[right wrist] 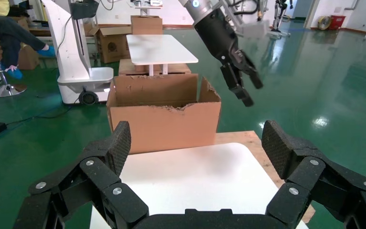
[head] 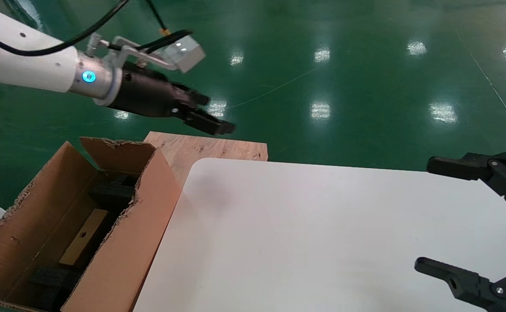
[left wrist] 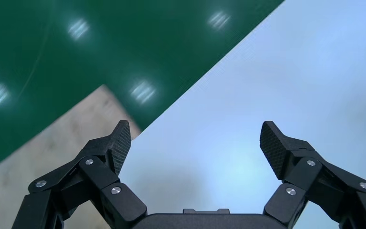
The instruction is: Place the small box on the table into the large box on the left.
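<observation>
We see the small brown cardboard box (head: pixel 83 237) lying inside the big torn brown carton (head: pixel 146 225), beside the white table (head: pixel 322 242). Our left gripper (head: pixel 211 117) hangs above, fingers spread, holding nothing. Our right gripper (head: pixel 443 212) waits open too.

The head view looks forward and down over the table (head: pixel 322 234) and the large box (head: pixel 118 242) at its left. The left wrist view looks close down past its own fingers onto the table's (left wrist: pixel 286 86) far edge. The right wrist view looks level across the table (right wrist: pixel 195 176) to the large box (right wrist: pixel 164 121), so all 3 views share the tabletop.
</observation>
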